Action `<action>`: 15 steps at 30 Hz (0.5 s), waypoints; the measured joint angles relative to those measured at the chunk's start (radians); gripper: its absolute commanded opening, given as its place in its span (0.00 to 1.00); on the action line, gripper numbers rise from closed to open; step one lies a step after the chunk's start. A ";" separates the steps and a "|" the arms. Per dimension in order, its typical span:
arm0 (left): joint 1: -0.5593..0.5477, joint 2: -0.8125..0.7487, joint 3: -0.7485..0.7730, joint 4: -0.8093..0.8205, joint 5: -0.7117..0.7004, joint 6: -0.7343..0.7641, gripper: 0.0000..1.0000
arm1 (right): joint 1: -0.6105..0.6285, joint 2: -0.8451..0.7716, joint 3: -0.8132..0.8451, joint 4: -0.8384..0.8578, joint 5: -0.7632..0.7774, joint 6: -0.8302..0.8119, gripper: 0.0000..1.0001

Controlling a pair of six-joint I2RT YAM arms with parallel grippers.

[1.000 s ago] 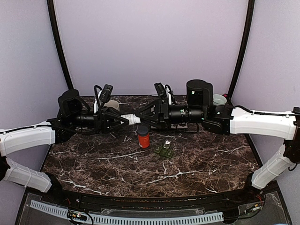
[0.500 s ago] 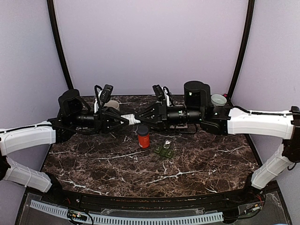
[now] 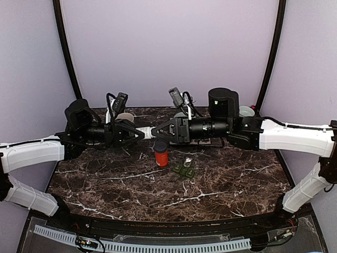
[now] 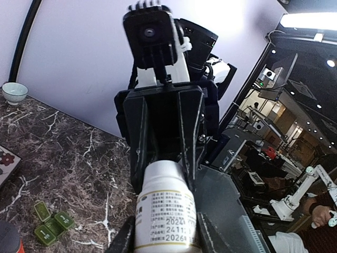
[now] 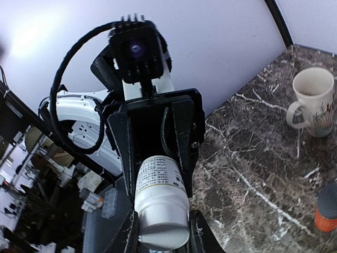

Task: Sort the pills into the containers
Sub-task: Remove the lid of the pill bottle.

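The bottle (image 4: 166,205) looks smooth white plastic, the table (image 3: 226,184) polished veined marble, the containers (image 4: 51,227) green plastic.

In the top view we see the white bottle (image 3: 148,132) only as a short pale stretch. Its ends are hidden between the fingers of the left gripper (image 3: 142,133) and the right gripper (image 3: 155,132). The beige mug (image 3: 125,117), far left, is mostly hidden behind the left arm, and the pale bowl (image 3: 246,111), far right, shows only a rim. We cannot tell whether the dark green containers (image 3: 184,169) hold anything, nor what the small silvery thing (image 3: 187,160) on them is. In the left wrist view the picture's edge cuts off the white bottle's near end and the red bottle (image 4: 7,240). The label's small print is too blurred to read.
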State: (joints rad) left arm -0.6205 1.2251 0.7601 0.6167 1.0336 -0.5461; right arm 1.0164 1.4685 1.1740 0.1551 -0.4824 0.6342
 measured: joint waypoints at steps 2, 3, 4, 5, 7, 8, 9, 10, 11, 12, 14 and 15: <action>0.000 0.010 0.008 0.022 0.017 -0.043 0.00 | 0.006 -0.010 0.000 -0.006 0.006 -0.105 0.00; 0.000 0.015 0.012 0.037 0.026 -0.068 0.00 | 0.009 -0.015 0.000 -0.008 0.011 -0.163 0.00; 0.000 0.019 0.014 0.050 0.035 -0.093 0.00 | 0.012 -0.020 0.000 -0.010 0.018 -0.217 0.00; 0.000 0.024 0.021 0.062 0.045 -0.122 0.00 | 0.014 -0.024 0.000 -0.013 0.024 -0.265 0.00; 0.000 0.027 0.026 0.071 0.051 -0.153 0.00 | 0.024 -0.031 0.005 -0.019 0.048 -0.359 0.00; 0.000 0.027 0.027 0.077 0.055 -0.172 0.00 | 0.031 -0.033 0.009 -0.025 0.065 -0.406 0.00; 0.001 0.027 0.029 0.084 0.063 -0.192 0.00 | 0.039 -0.035 0.014 -0.031 0.083 -0.449 0.00; 0.003 0.027 0.031 0.089 0.068 -0.205 0.00 | 0.046 -0.036 0.021 -0.040 0.100 -0.487 0.00; 0.005 0.027 0.033 0.097 0.074 -0.224 0.00 | 0.053 -0.036 0.034 -0.053 0.121 -0.530 0.00; 0.008 0.027 0.037 0.109 0.081 -0.243 0.00 | 0.059 -0.036 0.046 -0.065 0.138 -0.564 0.00; 0.012 0.027 0.043 0.127 0.088 -0.267 0.00 | 0.070 -0.034 0.068 -0.084 0.164 -0.624 0.00; 0.014 0.027 0.044 0.135 0.091 -0.277 0.00 | 0.074 -0.033 0.076 -0.089 0.174 -0.647 0.00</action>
State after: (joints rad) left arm -0.6064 1.2518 0.8040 0.7521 1.1248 -0.8227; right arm 1.0904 1.4357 1.2495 0.0658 -0.3080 -0.0128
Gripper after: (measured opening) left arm 0.331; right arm 0.247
